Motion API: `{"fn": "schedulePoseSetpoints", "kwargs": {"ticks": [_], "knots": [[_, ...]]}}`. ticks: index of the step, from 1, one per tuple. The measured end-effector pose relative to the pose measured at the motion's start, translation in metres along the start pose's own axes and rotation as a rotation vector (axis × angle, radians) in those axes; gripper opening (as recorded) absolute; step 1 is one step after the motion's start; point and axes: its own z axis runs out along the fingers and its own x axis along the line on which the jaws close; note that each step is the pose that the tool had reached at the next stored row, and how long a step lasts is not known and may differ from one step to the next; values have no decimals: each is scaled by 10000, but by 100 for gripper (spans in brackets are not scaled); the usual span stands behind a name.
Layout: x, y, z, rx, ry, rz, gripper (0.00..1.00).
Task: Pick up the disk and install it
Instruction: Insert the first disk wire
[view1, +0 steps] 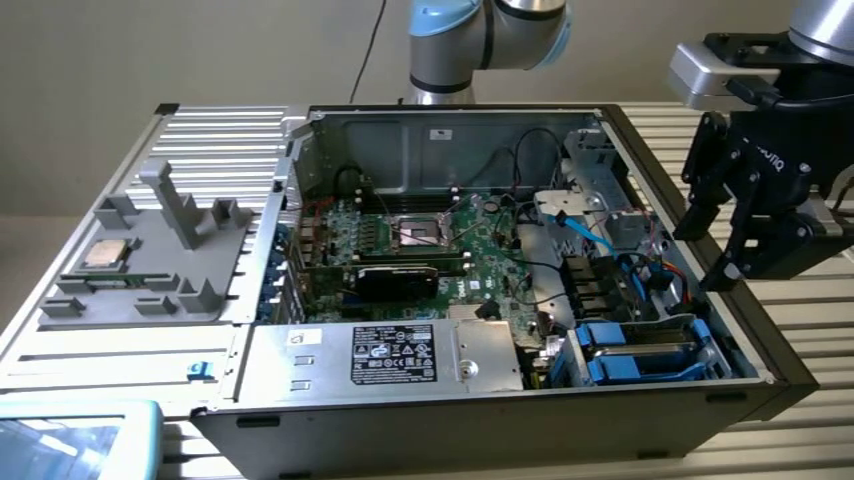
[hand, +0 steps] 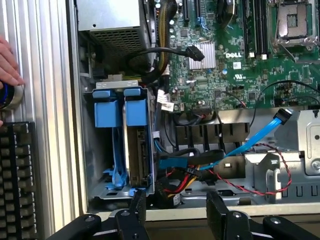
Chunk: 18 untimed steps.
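blue-framed disk (hand: 139, 160) sits in the drive cage, jaws open at the case rim

the arm (view1: 487, 30) comes over from behind the computer case (view1: 441, 120). its black wrist end hangs above the case wall at the exterior view's right and points downward. the jaws stand open with nothing between them. in the wrist view the two black fingers (hand: 136, 207) are spread apart just outside the case rim, near the drive cage but not touching it.

the case lies open on the slatted desk (view1: 801, 420). in its front corner, at the exterior view's lower right, the drive cage holds the disk on edge in its blue frame, just beside a second blue carrier (hand: 107, 112).

a silver power supply box (view1: 387, 355) with a black label sits next to the cage, and the green motherboard (view1: 454, 250) fills the middle of the case. a blue cable (hand: 250, 145) and a bundle of coloured wires (hand: 182, 181) cross the space beside the cage. at the exterior view's left, a grey tray (view1: 147, 270) carries a small square chip (view1: 107, 255). a person's hand (hand: 7, 62) rests on the desk by the case wall.
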Motion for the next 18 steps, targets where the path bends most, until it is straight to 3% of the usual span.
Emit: {"fn": "schedulePoseSetpoints", "kwargs": {"ticks": [9,18], "knots": [[-21,7,97,-3,0,327,60],[-56,65,170,56,-50,720,60]]}}
